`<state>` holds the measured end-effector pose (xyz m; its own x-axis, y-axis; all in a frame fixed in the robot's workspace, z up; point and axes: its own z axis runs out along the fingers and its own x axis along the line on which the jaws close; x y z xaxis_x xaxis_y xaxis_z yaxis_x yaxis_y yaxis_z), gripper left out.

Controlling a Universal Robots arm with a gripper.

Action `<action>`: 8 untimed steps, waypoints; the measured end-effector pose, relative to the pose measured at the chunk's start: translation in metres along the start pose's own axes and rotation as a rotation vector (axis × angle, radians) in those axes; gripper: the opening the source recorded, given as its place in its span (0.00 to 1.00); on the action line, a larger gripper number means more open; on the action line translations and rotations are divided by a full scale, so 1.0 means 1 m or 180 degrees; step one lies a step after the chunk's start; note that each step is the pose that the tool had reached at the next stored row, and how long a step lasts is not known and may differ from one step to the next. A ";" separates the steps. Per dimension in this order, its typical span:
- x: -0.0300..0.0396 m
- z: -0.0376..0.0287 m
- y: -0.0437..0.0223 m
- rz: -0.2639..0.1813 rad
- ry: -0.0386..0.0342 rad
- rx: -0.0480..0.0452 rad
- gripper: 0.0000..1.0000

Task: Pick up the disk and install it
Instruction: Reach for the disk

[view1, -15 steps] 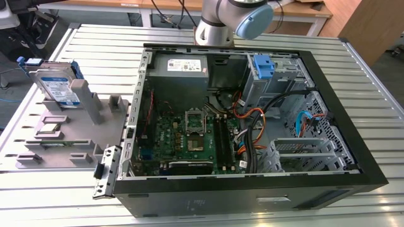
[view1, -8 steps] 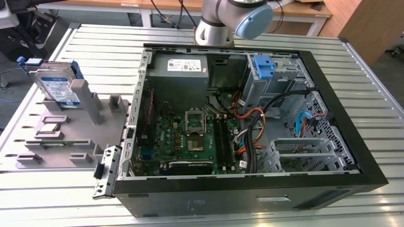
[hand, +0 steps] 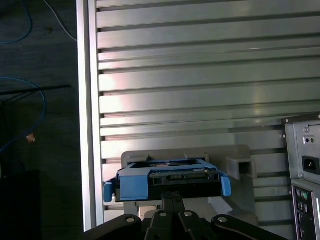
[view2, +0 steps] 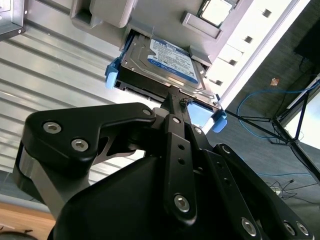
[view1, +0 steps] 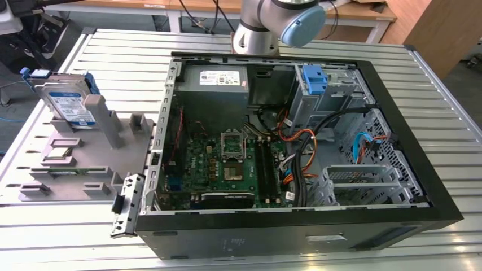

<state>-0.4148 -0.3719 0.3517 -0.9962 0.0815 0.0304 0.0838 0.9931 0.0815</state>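
You had the gripper [view2: 171, 96] facing the disk [view2: 170, 60] — jaws pressed together, gripping nothing — the disk standing in its grey stand [view1: 90, 155].

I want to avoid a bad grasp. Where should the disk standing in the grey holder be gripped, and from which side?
I would grip the disk by its free top edge, pinching across the flat faces, coming from above. It stands on edge in the grey holder, which covers its lower part, and blue rails take up its narrow sides.
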 end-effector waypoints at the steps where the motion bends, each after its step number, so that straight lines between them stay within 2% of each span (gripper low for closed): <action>1: -0.0001 0.0004 0.0000 0.0000 -0.0001 0.0002 0.11; 8: -0.0001 0.0024 -0.0002 0.0000 -0.0002 0.0012 0.11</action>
<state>-0.4148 -0.3719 0.3493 -0.9962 0.0815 0.0298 0.0836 0.9935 0.0778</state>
